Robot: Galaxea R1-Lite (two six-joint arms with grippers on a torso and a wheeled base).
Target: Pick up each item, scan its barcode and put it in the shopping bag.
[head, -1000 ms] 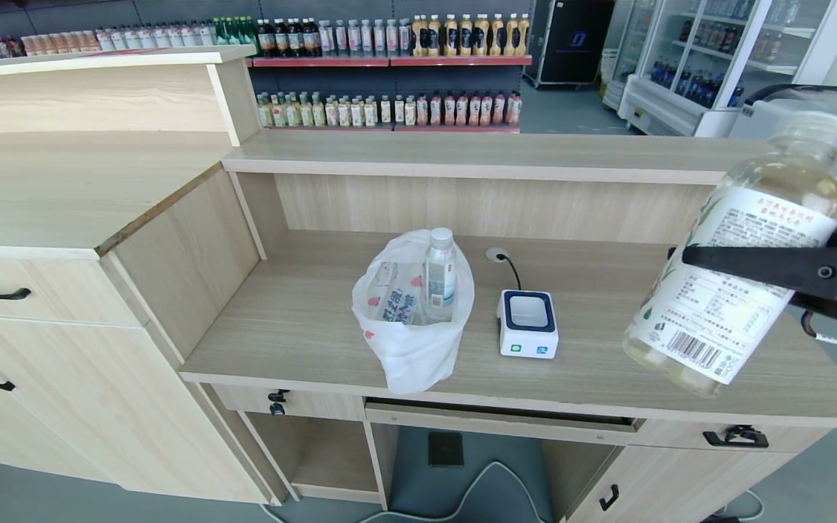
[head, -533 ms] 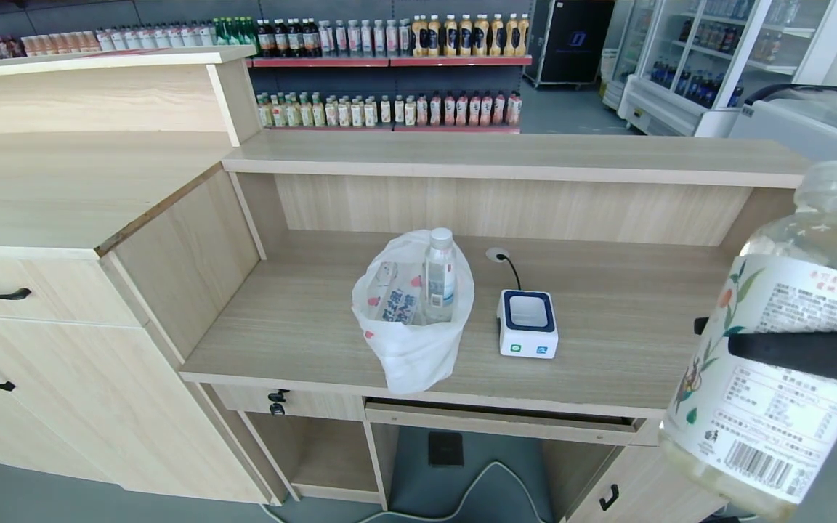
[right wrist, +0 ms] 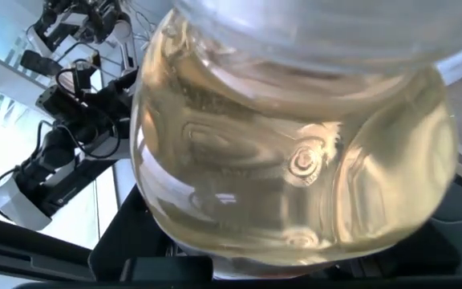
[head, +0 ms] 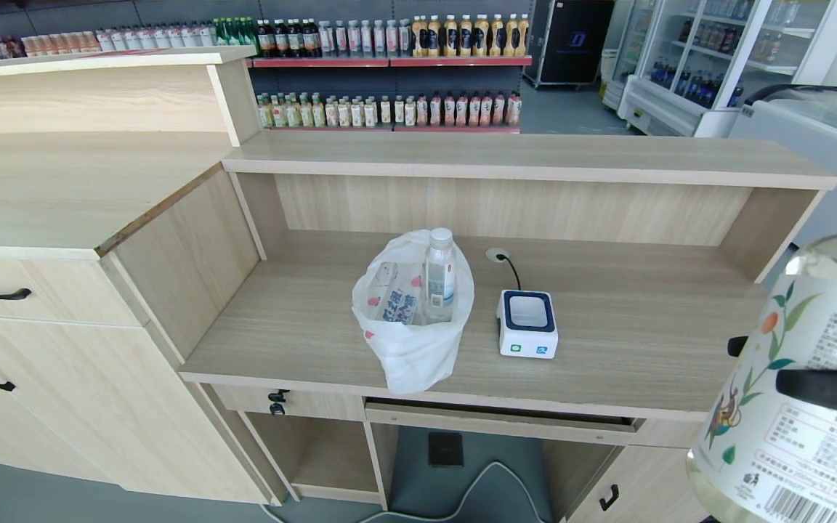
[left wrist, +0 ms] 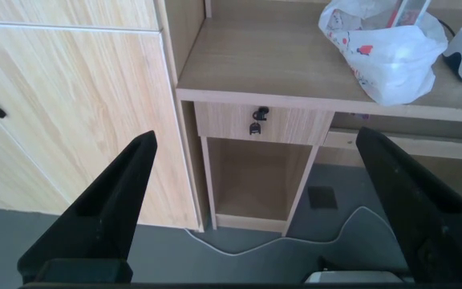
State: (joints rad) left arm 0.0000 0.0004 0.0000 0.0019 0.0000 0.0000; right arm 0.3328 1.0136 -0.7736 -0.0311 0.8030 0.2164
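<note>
The left pincer [left wrist: 255, 133] hung spread open, low beside the bench [head: 607, 341], holding nothing. Shopping bag [head: 413, 327] and scanner [head: 527, 323] sat well left of the right pincer [head: 758, 365], which was clamped round the tilted bottle [head: 803, 407] off the bench's right end. The smooth, heavy bottle might slip or clip the bench edge on approach.

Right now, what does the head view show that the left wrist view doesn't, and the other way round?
Head view: the large bottle of pale drink clamped in the right gripper on the right, barcode toward the camera, plus the drinks shelves behind. Left wrist view: the left gripper, open, low before the desk's left corner. Both: the white shopping bag on the desk, the scanner beside it, and the drawer lock below.
</note>
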